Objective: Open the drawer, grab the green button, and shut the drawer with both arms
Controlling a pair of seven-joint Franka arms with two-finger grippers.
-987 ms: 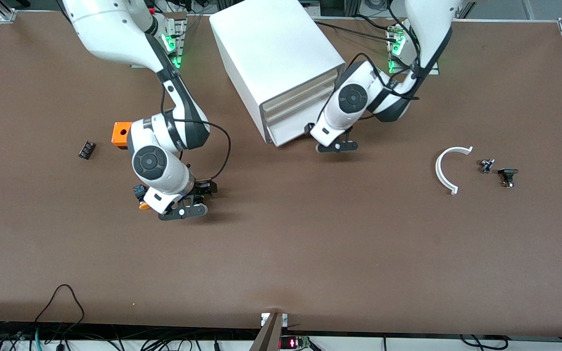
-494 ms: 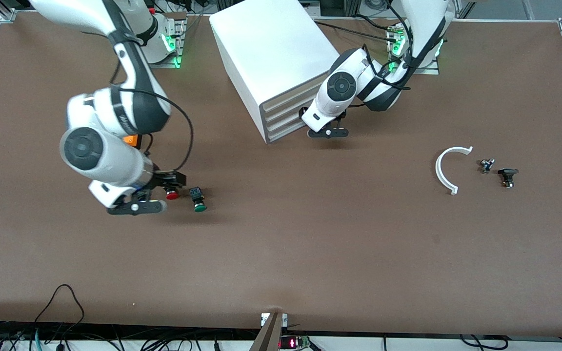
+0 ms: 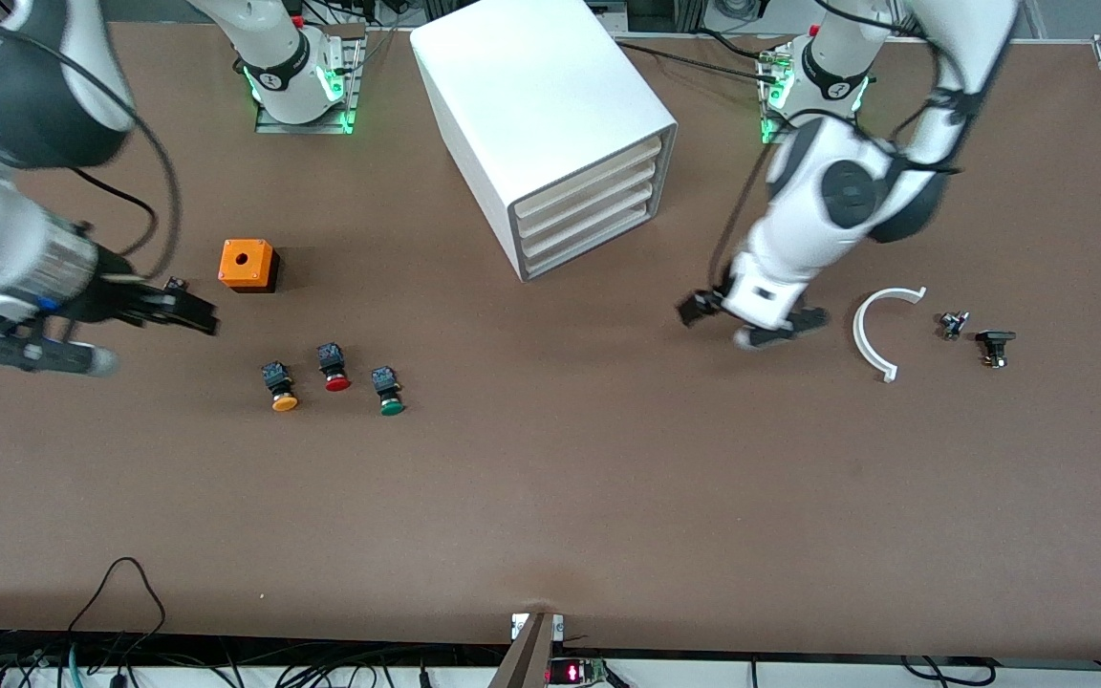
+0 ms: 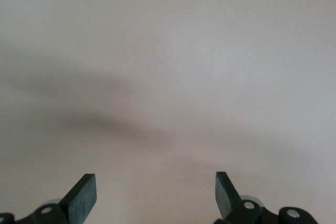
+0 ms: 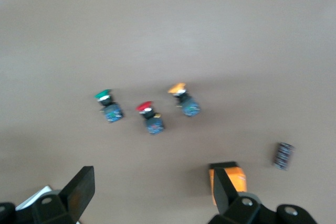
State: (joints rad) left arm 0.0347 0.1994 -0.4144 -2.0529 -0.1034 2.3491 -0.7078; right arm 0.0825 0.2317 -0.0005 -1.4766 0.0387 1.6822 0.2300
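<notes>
The green-capped button lies on the table beside a red-capped button and an orange-capped one. It also shows in the right wrist view. The lowest drawer of the white cabinet is shut, like the three above it. My right gripper is open and empty, high over the table at the right arm's end, apart from the buttons; its open fingers also show in the right wrist view. My left gripper is open and empty over bare table, between the cabinet and a white arc.
An orange box with a hole stands farther from the camera than the buttons. A small black part lies beside it. The white arc and two small dark parts lie toward the left arm's end.
The right gripper left the green button on the table, then rose and swung toward its own end. The left gripper pushed the lowest drawer shut, then moved away toward the white arc.
</notes>
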